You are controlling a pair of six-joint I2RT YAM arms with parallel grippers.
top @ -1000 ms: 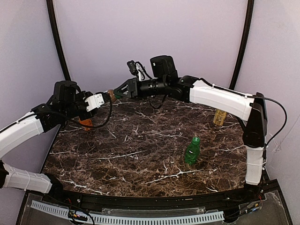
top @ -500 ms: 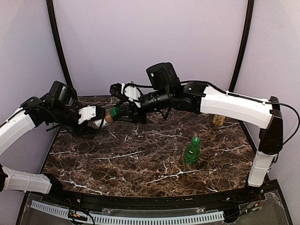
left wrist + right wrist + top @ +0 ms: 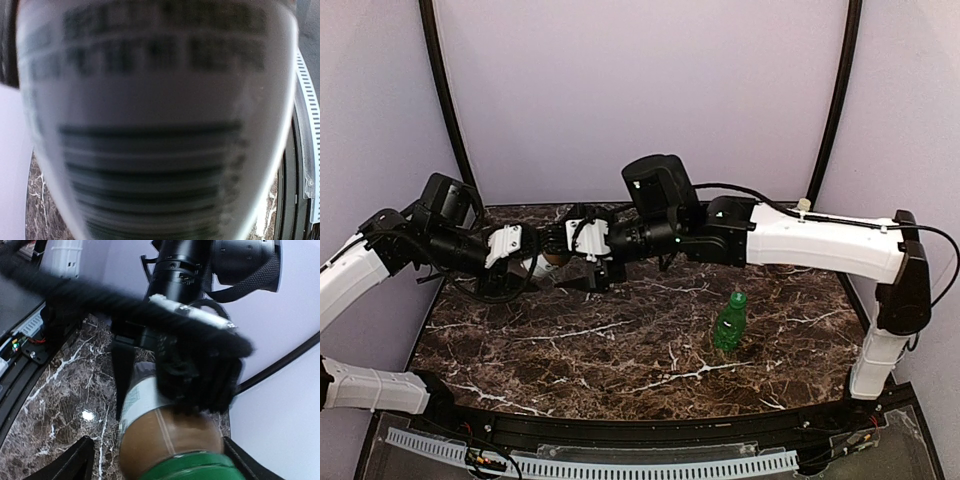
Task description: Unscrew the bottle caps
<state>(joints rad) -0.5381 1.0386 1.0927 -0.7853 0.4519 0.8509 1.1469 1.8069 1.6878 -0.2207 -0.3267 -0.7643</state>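
Note:
My left gripper point(image 3: 525, 252) is shut on a brown bottle point(image 3: 552, 258) with a white label and holds it level above the back left of the table. The blurred label point(image 3: 150, 125) fills the left wrist view and hides the fingers. In the right wrist view the bottle point(image 3: 165, 435) points at the camera, its dark green cap point(image 3: 190, 467) nearest. My right gripper point(image 3: 156, 462) is open, with one finger point(image 3: 75, 460) left of the cap and the other on its right, both clear of it. A green bottle point(image 3: 728, 325) with a bright green cap point(image 3: 738, 298) stands at centre right.
The dark marble table point(image 3: 620, 350) runs to a black front rail point(image 3: 650, 430). My right arm point(image 3: 820, 240) stretches across the back of the table. A small pale cap-like top point(image 3: 803, 205) shows just behind that arm. Purple walls close in the back and sides.
My right gripper's jaws have spread wide around the dark green cap. Both arms have come towards the front of the table with the brown bottle. The green bottle has not moved.

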